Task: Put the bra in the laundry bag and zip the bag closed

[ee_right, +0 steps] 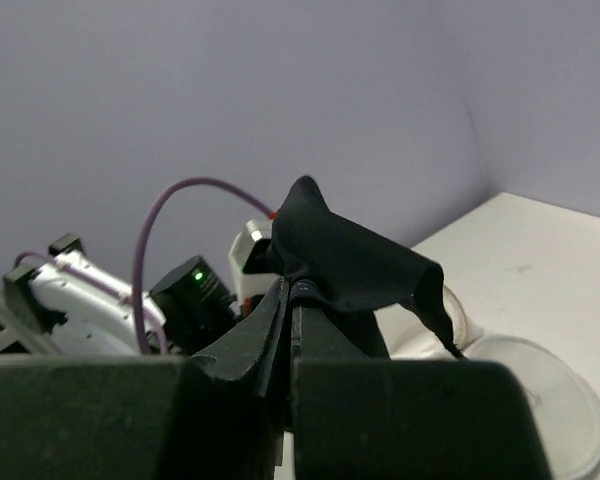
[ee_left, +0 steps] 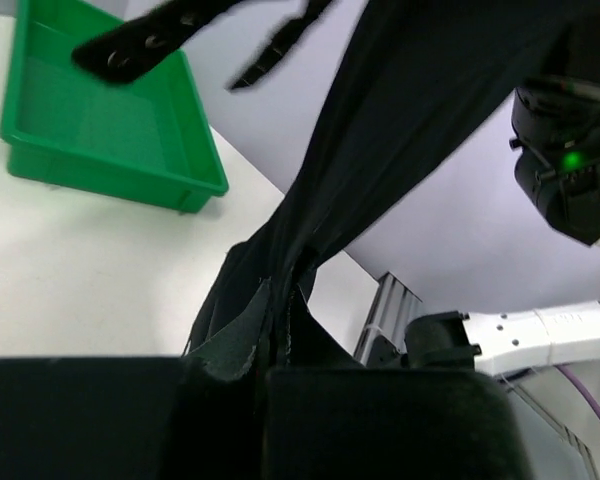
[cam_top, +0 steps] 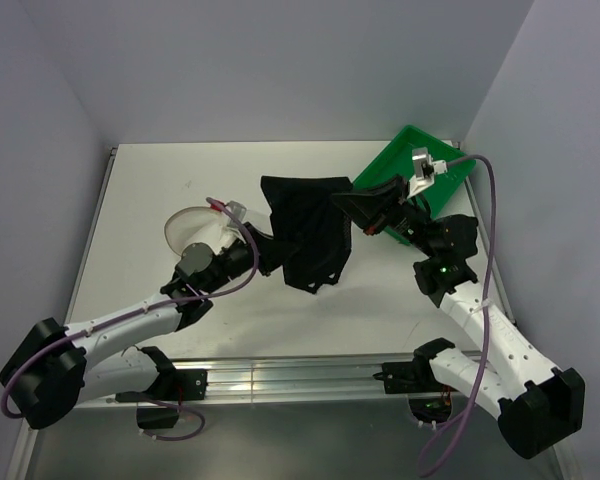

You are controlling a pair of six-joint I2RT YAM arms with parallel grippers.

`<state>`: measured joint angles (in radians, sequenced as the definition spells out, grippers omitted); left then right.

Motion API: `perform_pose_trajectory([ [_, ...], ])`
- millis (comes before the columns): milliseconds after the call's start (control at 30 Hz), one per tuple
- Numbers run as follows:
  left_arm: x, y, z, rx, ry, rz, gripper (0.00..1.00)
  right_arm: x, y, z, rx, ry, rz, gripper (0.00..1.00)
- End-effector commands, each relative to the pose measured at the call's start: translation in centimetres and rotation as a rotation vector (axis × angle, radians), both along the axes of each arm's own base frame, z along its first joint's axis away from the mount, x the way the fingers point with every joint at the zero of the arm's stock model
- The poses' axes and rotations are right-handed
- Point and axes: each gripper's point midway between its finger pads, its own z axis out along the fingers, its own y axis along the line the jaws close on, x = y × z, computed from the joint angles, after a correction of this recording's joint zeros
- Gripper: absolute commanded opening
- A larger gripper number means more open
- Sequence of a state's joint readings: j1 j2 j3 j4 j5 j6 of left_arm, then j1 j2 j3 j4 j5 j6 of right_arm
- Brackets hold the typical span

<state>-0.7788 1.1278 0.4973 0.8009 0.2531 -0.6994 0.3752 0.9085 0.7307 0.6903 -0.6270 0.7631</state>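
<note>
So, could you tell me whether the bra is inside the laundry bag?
Out: the bra hangs between left gripper and right gripper, beside the laundry bag.

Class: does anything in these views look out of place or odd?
Only the floppy black fabric bra: it hangs stretched in mid-air, pinched by the left gripper and the right gripper, not inside the round white mesh laundry bag to its left.
</note>
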Motion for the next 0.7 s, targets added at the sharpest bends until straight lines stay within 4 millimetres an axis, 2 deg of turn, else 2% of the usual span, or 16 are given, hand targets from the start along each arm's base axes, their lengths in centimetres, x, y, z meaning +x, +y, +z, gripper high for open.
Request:
perform_pose_trajectory([
  [0,1.3,1.5,4.4,-0.053,-0.081,0.097,0.0,-5.3,-0.3,3.5,0.032,-0.258,0.117,0.0],
  [133,3.5,4.0,6.5,-0.033,-0.104,0.245,0.0,-8.7,-0.9,3.5,-0.015,-0.396,0.149,0.0],
  [167,3.9,4.5,6.9,-0.033,-0.1,0.269,0.0,-10.1,-1.3,3.7,-0.02,-0.437,0.157,0.0],
  [200,4.2,4.9,8.0,-0.046,-0.111,0.285,0.0,-10.5,-1.2,2.6,-0.051,-0.447,0.173,0.0],
  [267,4.3,5.3,9.0,-0.043,-0.116,0.299,0.0,-11.8,-1.5,1.7,-0.084,-0.472,0.178,0.02],
  [300,4.1,5.4,10.4,-0.058,-0.134,0.298,0.0,-11.1,-1.4,-0.2,-0.11,-0.403,0.17,0.03],
  [367,4.0,5.7,11.3,-0.051,-0.141,0.308,0.0,-11.1,-2.0,-1.2,-0.121,-0.401,0.107,0.11],
  [400,4.1,6.0,12.2,-0.054,-0.156,0.32,0.0,-10.0,-2.0,-3.5,-0.148,-0.336,0.078,0.12],
  [433,4.0,6.2,12.6,-0.054,-0.158,0.333,0.0,-8.7,-2.7,-3.9,-0.135,-0.293,-0.005,0.13],
  [467,4.2,6.2,12.1,-0.031,-0.143,0.341,0.0,-8.2,-3.4,-4.2,-0.131,-0.273,-0.068,0.15],
  [500,4.1,6.3,12.2,-0.024,-0.142,0.345,0.0,-6.8,-3.8,-6.1,-0.16,-0.181,-0.122,0.18],
  [533,3.9,6.2,12.3,-0.023,-0.14,0.337,0.0,-4.6,-5.3,-6.4,-0.151,-0.123,-0.265,0.34],
  [567,3.7,6.1,12.1,-0.012,-0.137,0.33,0.0,-4.0,-6.0,-6.7,-0.156,-0.097,-0.321,0.43],
  [633,3.0,5.9,12.3,-0.011,-0.151,0.319,0.0,-4.3,-6.3,-7.5,-0.194,-0.092,-0.328,0.63],
  [667,2.9,5.9,12.3,-0.01,-0.157,0.315,0.0,-4.2,-6.6,-7.4,-0.188,-0.081,-0.346,0.67],
])
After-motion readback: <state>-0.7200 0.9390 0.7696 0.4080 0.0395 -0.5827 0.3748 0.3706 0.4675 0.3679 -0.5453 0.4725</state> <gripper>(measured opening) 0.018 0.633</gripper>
